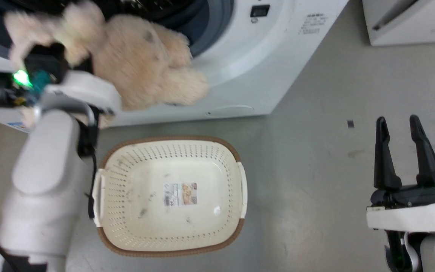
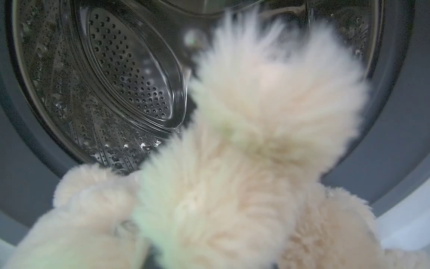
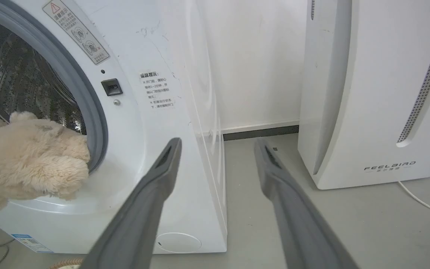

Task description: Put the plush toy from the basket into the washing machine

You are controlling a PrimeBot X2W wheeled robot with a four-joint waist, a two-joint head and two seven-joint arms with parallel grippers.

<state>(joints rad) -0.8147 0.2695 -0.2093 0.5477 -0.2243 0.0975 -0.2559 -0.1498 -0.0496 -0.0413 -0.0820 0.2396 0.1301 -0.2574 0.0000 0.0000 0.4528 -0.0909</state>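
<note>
The cream-beige plush toy (image 1: 142,60) hangs at the mouth of the washing machine (image 1: 247,56), its legs over the grey door ring. My left gripper (image 1: 45,60) is shut on the plush toy, with its fingers buried in the fur. In the left wrist view the plush toy (image 2: 245,157) is right in front of the steel drum (image 2: 125,74). The right wrist view has the plush toy (image 3: 32,164) resting on the lower lip of the washing machine (image 3: 144,112). The basket (image 1: 172,139) stands on the floor below with nothing in it. My right gripper (image 1: 397,121) (image 3: 218,144) is open, well to the right.
A white FEELBIRD appliance (image 3: 379,93) stands right of the washer, with a strip of grey floor (image 3: 245,186) between them. Its thin white cable (image 3: 420,201) trails across the floor. The same white unit (image 1: 410,22) sits at the upper right of the head view.
</note>
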